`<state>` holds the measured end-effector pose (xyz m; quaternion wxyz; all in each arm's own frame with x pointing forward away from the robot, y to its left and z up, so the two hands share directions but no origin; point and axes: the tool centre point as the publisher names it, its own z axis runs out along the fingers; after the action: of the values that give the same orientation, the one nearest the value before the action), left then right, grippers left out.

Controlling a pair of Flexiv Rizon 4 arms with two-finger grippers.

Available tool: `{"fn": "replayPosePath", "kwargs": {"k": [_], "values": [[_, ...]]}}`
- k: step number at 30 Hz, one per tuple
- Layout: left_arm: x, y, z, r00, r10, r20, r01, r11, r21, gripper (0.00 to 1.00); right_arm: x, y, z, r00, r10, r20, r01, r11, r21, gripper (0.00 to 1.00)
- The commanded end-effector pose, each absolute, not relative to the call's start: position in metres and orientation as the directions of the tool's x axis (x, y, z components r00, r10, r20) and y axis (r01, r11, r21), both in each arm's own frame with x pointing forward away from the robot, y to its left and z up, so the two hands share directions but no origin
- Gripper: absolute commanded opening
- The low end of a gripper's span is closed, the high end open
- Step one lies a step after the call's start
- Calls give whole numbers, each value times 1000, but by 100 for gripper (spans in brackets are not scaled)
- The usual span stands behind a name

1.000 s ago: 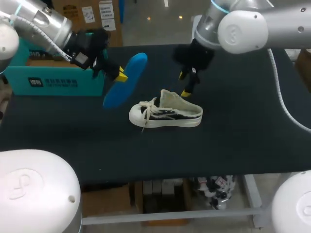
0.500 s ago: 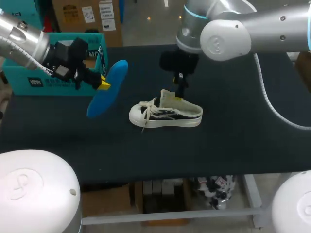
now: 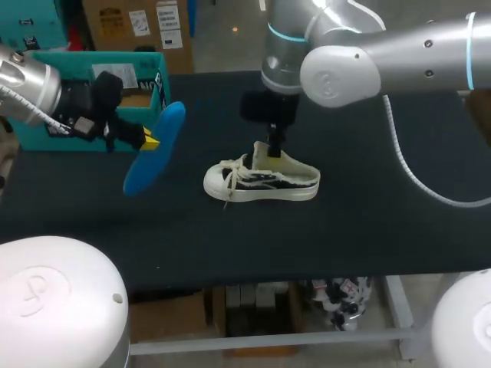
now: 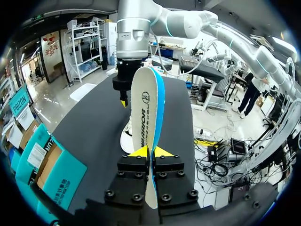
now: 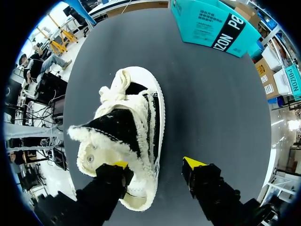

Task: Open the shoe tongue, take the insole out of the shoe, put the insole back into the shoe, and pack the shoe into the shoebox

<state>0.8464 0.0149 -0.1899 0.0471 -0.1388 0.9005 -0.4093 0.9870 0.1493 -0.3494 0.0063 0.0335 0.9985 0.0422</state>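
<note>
Insole (image 3: 153,149): thin, blue, probably light and bendy foam. It is in the air between the shoebox (image 3: 159,84) and the shoe (image 3: 261,180), pinched on edge near the middle by the left gripper (image 4: 150,151). The shoe, soft canvas on a firmer sole, stands on the table (image 3: 383,222). The side wall seems the best hold. There the right gripper (image 5: 155,164), fingers wide apart, has one finger at the opening and one outside.
</note>
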Motion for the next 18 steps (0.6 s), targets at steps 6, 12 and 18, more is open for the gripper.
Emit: {"fn": "replayPosePath", "kwargs": {"k": [6, 12, 18], "values": [[844, 22, -194, -956, -293, 28, -213, 623, -753, 0, 982, 155, -347, -990, 139, -21, 139, 990, -2, 0], [846, 21, -194, -961, -276, 26, -202, 631, -749, 0, 976, 153, -343, -976, 213, -36, 214, 977, -8, 0], [849, 18, -191, -978, -207, 1, -137, 643, -754, 0, 970, 147, -336, -926, 376, -35, 376, 927, 10, 0]]}}
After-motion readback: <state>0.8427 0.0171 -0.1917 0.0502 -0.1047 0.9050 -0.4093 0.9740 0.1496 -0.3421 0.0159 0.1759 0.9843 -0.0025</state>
